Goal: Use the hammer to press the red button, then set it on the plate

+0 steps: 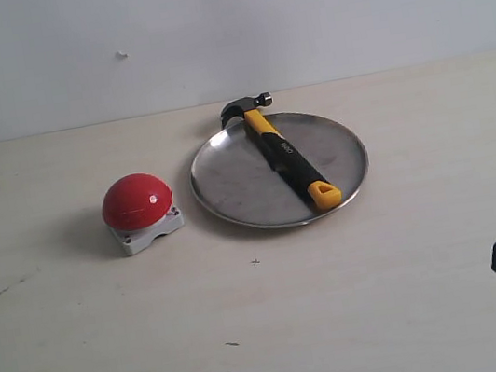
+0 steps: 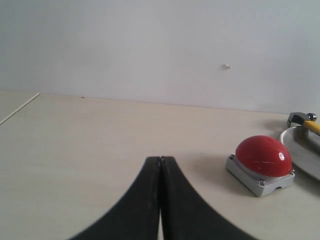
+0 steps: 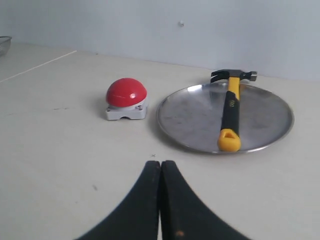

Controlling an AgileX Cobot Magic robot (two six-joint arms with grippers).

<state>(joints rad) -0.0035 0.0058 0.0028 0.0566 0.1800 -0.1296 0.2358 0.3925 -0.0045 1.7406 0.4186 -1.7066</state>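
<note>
Lying across the plate (image 1: 229, 184) — the hammer (image 1: 285, 154), head overhanging; red button (image 1: 137, 201) nearby.

The exterior view looks down across the table (image 1: 87, 362) toward the wall (image 1: 295, 8). Both low wrist views face that wall; all share the red button (image 1: 137, 201) and plate (image 1: 229, 184).

Pale table (image 1: 87, 362), red button (image 1: 137, 201), plate (image 1: 229, 184)

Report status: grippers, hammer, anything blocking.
Left gripper, right gripper: jaws shut, empty. Hammer lying on plate, head over far rim. Red button beside plate. Nothing blocking.
</note>
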